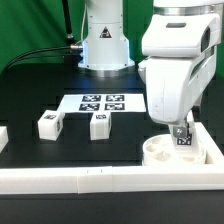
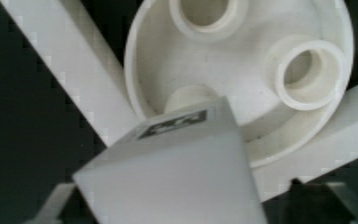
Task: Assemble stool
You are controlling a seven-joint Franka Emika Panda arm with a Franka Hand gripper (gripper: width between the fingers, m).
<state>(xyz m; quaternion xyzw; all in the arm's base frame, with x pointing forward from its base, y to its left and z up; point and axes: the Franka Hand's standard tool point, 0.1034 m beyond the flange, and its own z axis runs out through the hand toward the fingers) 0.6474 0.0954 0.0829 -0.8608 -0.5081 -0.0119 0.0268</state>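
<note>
The white round seat disc lies at the exterior view's right, against the white border rail. My gripper is closing around an upright white tagged leg, its lower end at a recess of the disc. In the wrist view the leg fills the space between the dark fingers, its far end at a recess of the seat disc, whose round holes show. Two more tagged legs lie on the black table to the exterior view's left.
The marker board lies flat behind the loose legs. A long white border rail runs along the front and a side rail on the exterior view's right. The robot base stands at the back.
</note>
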